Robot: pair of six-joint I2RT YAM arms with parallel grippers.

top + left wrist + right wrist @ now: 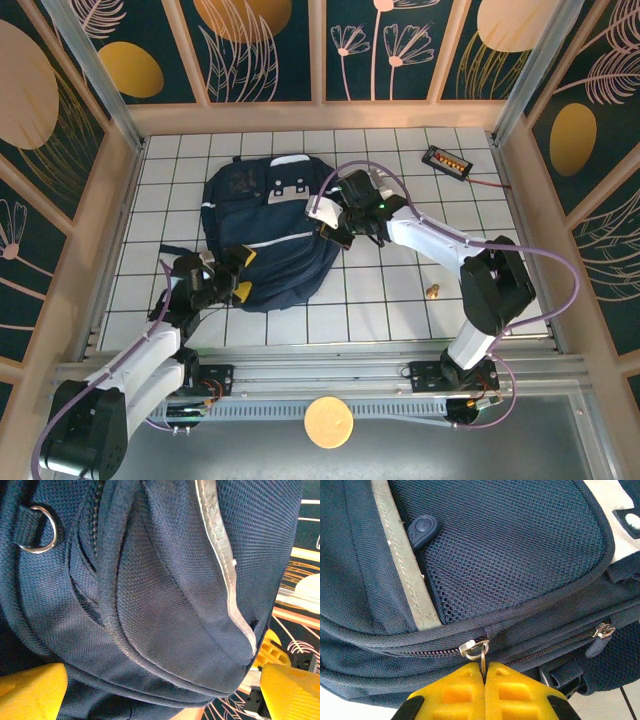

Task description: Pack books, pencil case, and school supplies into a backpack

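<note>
The dark navy backpack (270, 235) lies flat on the white gridded table, its white stripe (402, 565) running beside a mesh pocket. My right gripper (484, 672) is at the bag's right edge (335, 232), its yellow fingers (520, 692) shut on the metal ring of a zipper pull (479, 649). My left gripper (240, 272) is at the bag's near-left corner. It stands open, and the fabric corner (165, 645) lies between its wide-apart yellow fingers (30, 690). The books, pencil case, pen and teal item are hidden or out of view.
A black tray with orange pieces (446, 161) lies at the back right with a red wire trailing off. A small brownish object (433, 292) sits on the table right of the bag. Wooden walls ring the table. A strap ring (37, 530) hangs on the bag.
</note>
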